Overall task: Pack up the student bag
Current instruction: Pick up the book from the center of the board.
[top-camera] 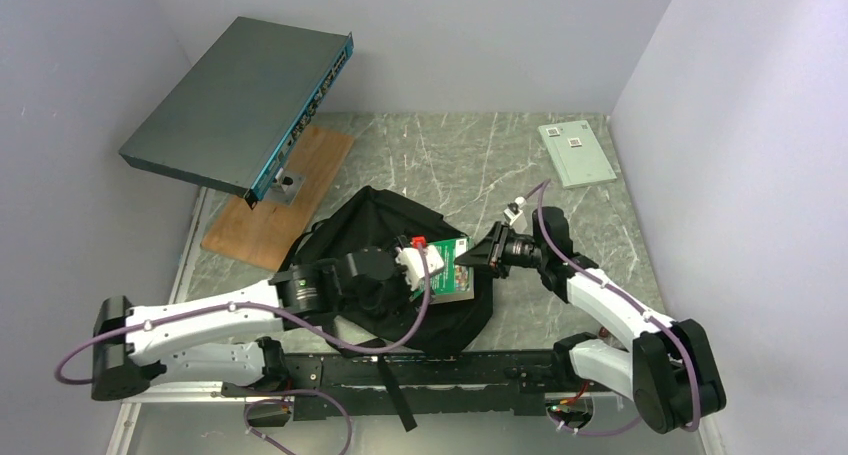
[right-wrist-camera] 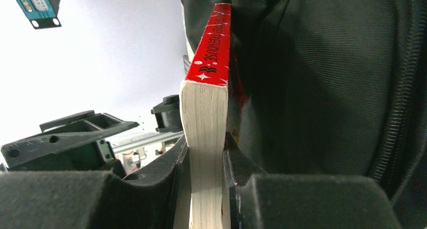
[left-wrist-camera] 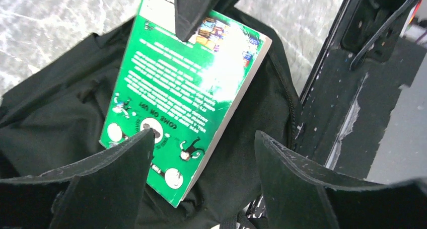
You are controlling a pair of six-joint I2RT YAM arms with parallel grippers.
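Note:
The student bag (top-camera: pixel 380 237) is a black fabric backpack lying in the middle of the table. A paperback book (top-camera: pixel 452 266) with a green back cover and a red spine lies tilted over the bag. My right gripper (top-camera: pixel 474 259) is shut on the book's edge; in the right wrist view its pads (right-wrist-camera: pixel 232 161) squeeze the page block (right-wrist-camera: pixel 204 133), with the bag (right-wrist-camera: pixel 312 88) behind. My left gripper (top-camera: pixel 418 267) is open and empty. In the left wrist view it (left-wrist-camera: pixel 204 143) hovers just over the book's (left-wrist-camera: pixel 186 83) lower corner and the bag (left-wrist-camera: pixel 60 118).
A dark network switch (top-camera: pixel 240 105) stands tilted on a bracket over a wooden board (top-camera: pixel 280 200) at the back left. A pale green flat card (top-camera: pixel 577 153) lies at the back right. A black rail (top-camera: pixel 440 370) runs along the near edge.

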